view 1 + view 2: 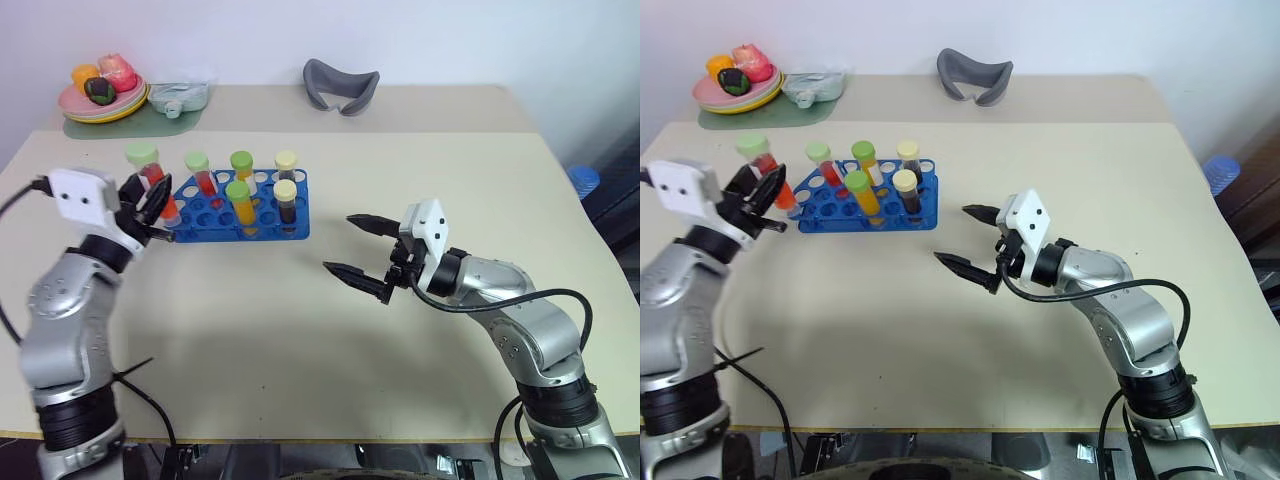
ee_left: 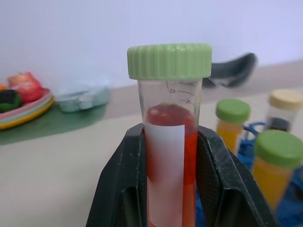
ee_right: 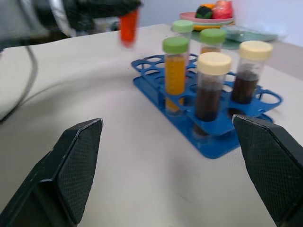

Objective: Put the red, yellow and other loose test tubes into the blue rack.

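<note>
1. The left claw point(image 1: 150, 208) is clamped on a red test tube point(image 2: 169, 156) with a green cap and holds it upright, in the air beside the blue rack's point(image 1: 243, 212) end nearest the worktop's point(image 1: 300, 330) left edge.
2. The right claw point(image 1: 362, 250) stands wide apart and empty, well apart from the rack.
3. Five capped tubes already stand in the rack.
4. Risk: the tube may miss an empty hole and hit the rack's rim, tilt in the grip, or push a neighbouring tube.
</note>
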